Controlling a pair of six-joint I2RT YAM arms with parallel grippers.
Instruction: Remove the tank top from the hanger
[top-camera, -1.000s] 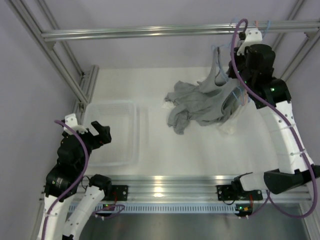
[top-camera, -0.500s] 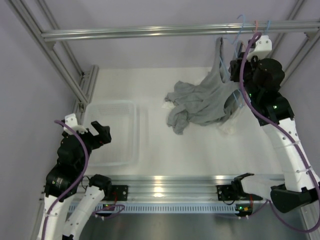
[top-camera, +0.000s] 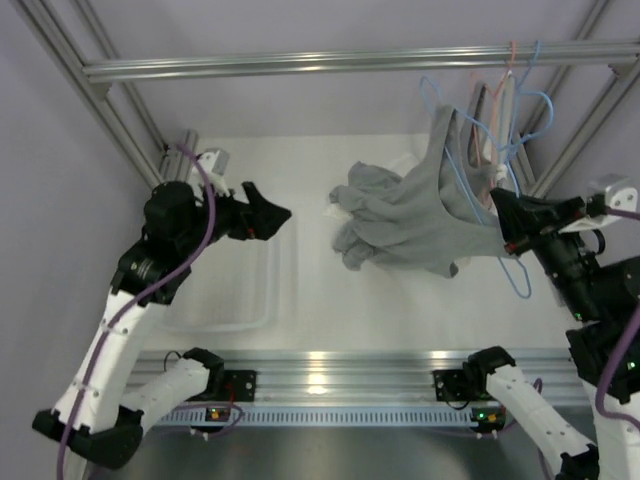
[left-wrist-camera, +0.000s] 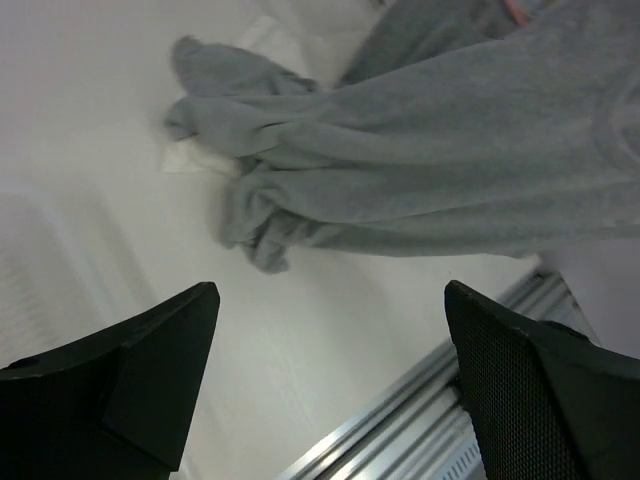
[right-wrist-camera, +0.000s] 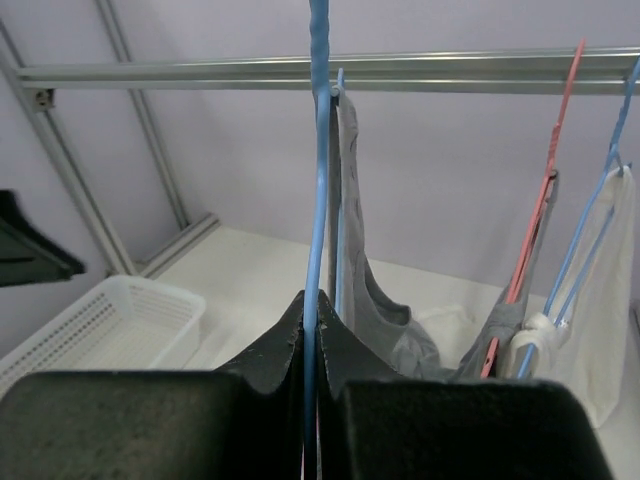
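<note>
White tabletop (top-camera: 380, 310) lies under an aluminium rail (top-camera: 300, 62) that runs across the back of the frame. From where I stand, the grey tank top (top-camera: 420, 215) has one strap up high on a thin blue wire hanger (right-wrist-camera: 318, 150). Its body slopes down and leftward to the table, where the lower part lies bunched in a heap, partly on top of a small white cloth (left-wrist-camera: 195, 155). The right gripper (right-wrist-camera: 312, 310) has its fingers pressed together on the blue wire, just beside the hanging strap. That hanger's hook is off the rail. To the right of it hang a pink hanger (right-wrist-camera: 540, 190) and a white garment (right-wrist-camera: 600, 310) on another blue hanger. The left gripper (left-wrist-camera: 325, 300) hovers above the table to the left of the heap, fingers spread wide and touching nothing. Below and to the left of it sits a white plastic basket (top-camera: 250, 300) on the tabletop.
</note>
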